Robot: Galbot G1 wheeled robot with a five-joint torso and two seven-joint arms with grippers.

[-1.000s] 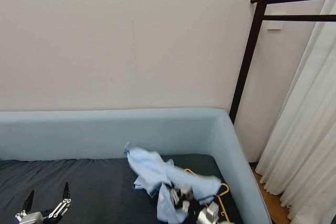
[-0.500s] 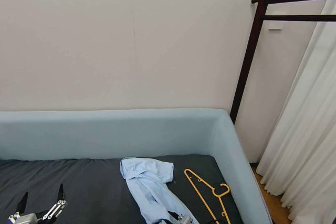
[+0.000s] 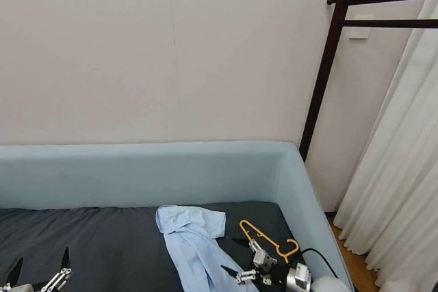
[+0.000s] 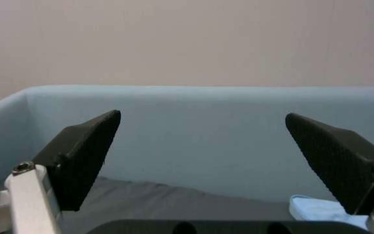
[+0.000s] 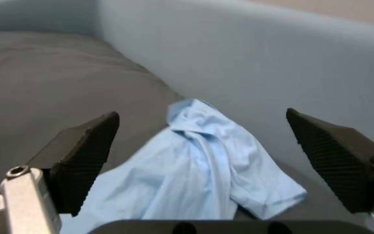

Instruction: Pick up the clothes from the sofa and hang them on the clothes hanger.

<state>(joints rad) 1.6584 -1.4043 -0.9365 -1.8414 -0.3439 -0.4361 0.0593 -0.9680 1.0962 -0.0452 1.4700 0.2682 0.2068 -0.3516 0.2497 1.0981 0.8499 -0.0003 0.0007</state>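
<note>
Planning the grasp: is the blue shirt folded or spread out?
Spread loosely, not folded: the shirt lies rumpled along the sofa seat.

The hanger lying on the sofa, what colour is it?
The hanger is orange; the head view shows it best, beside the light blue shirt.

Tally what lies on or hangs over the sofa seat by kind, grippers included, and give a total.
Shirt: 1
Hanger: 1
Grippers: 2 (left gripper, right gripper, both open)
Total: 4
</note>
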